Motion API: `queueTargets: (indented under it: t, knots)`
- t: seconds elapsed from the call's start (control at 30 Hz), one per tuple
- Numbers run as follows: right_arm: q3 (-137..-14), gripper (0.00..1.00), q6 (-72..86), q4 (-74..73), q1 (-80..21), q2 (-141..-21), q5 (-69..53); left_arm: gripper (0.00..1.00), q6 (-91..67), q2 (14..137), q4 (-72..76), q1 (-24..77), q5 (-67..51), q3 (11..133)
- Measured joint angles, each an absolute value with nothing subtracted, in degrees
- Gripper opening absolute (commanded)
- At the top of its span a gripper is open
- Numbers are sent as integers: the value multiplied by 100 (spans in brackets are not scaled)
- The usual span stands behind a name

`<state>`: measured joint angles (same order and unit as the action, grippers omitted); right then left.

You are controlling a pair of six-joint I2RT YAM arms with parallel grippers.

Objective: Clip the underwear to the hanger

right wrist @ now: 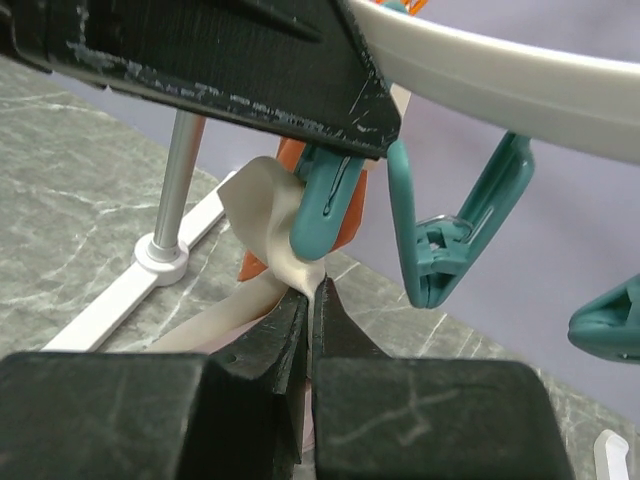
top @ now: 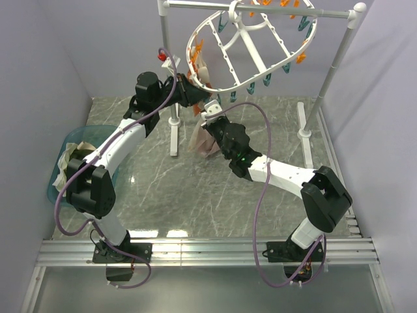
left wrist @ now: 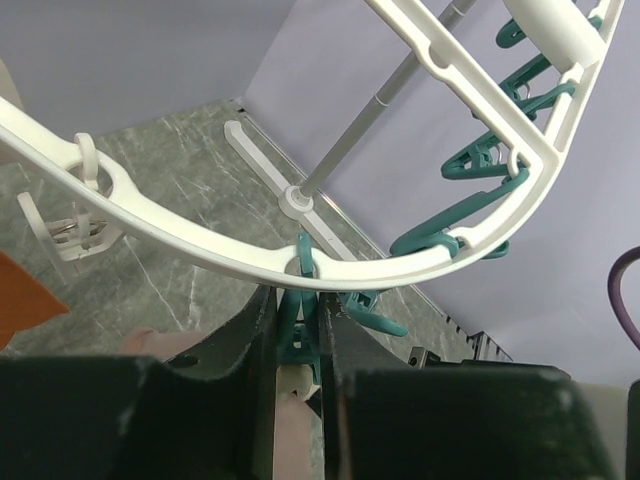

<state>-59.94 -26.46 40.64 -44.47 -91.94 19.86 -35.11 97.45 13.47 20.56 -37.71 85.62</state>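
Jaws of our left gripper [left wrist: 298, 303] squeeze a teal peg [left wrist: 293, 335] on the hanger [left wrist: 200, 240], our right gripper [right wrist: 310, 297] pinching the underwear [right wrist: 255, 198] just below that peg; next we'd seat the edge, then release

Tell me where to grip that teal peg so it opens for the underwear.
Pinch the teal peg high up, on its handle tabs just under the hanger rim, a finger on each flat side, coming in from outside the oval, where the left gripper sits. It hangs mouth down, so that likely leaves the jaws free for the underwear in the right gripper.
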Motion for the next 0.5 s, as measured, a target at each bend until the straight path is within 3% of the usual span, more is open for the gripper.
queueTargets:
  t: [0.5]
  knots:
    - [-6248,0,-2646,3975,-4397,-9247,1990,36,-3520,9902,1127,1953,-3815,8855]
